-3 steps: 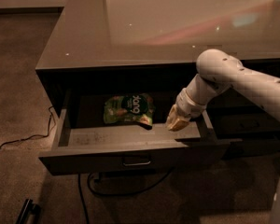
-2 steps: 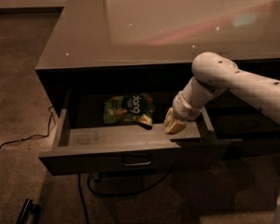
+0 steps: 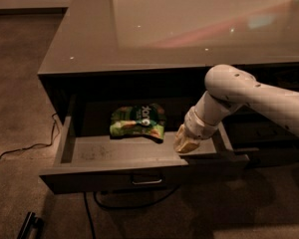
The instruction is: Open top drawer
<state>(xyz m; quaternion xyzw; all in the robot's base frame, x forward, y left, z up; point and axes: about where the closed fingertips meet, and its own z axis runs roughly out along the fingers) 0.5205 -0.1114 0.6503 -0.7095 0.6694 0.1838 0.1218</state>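
The top drawer [image 3: 139,175] is dark grey and stands pulled well out from under the counter, its grey floor showing. A small metal pull [image 3: 146,180] sits at the centre of its flat front. A green snack bag [image 3: 138,121] lies on the drawer floor towards the back. My gripper [image 3: 185,144] hangs from the white arm [image 3: 249,96] at the drawer's right end, just above the floor near the right wall, right of the bag.
A glossy grey counter [image 3: 189,29] tops the cabinet. Dark drawers of the right-hand stack [image 3: 269,133] lie behind my arm. A black cable [image 3: 25,148] runs over the carpet at left, and a dark object [image 3: 30,225] lies at the bottom left.
My arm and gripper have shifted slightly outward at the drawer's right end. The drawer and the bag have also moved slightly outward.
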